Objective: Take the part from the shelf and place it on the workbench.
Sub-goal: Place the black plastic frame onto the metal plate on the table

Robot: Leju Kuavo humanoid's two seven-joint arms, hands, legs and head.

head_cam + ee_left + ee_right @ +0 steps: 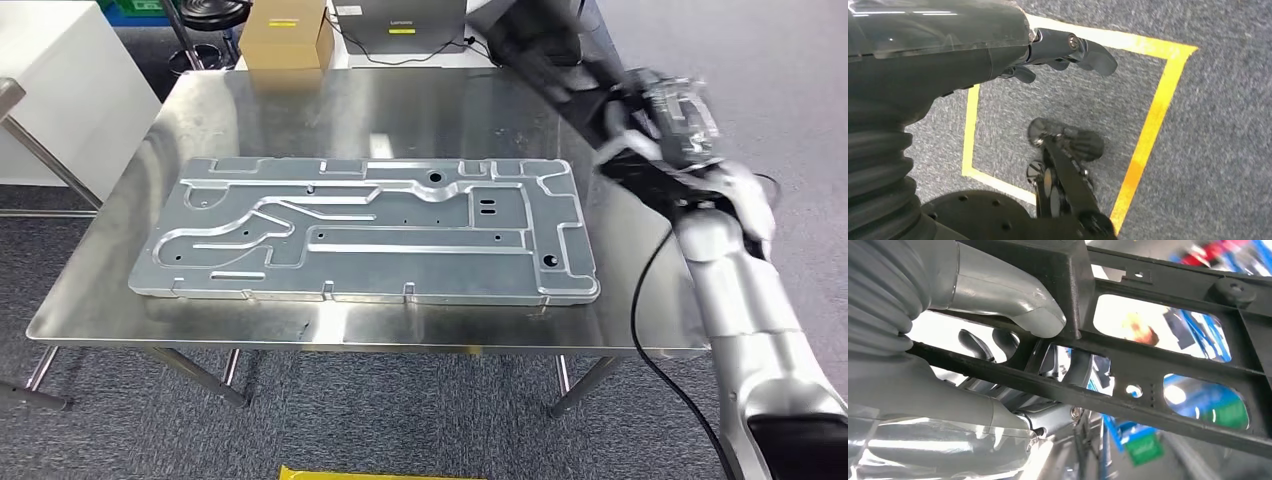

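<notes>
The left hand (1068, 52) hangs over the floor, fingers curled, grasping nothing. The right hand (998, 305) grasps the black frame part (1158, 365) above the workbench's (400, 100) far right corner. It appears rigid and light; hold it by a bar.

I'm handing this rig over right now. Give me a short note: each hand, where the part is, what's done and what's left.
Right hand: grips the black frame part, held raised at the workbench's right side.
Left hand: holds nothing, hangs over the grey floor beside the yellow tape.
Workbench: a large stamped metal panel lies flat on it.
Done: part is in hand at the workbench.
Left: set it down on a bare stretch of the top and let go.
</notes>
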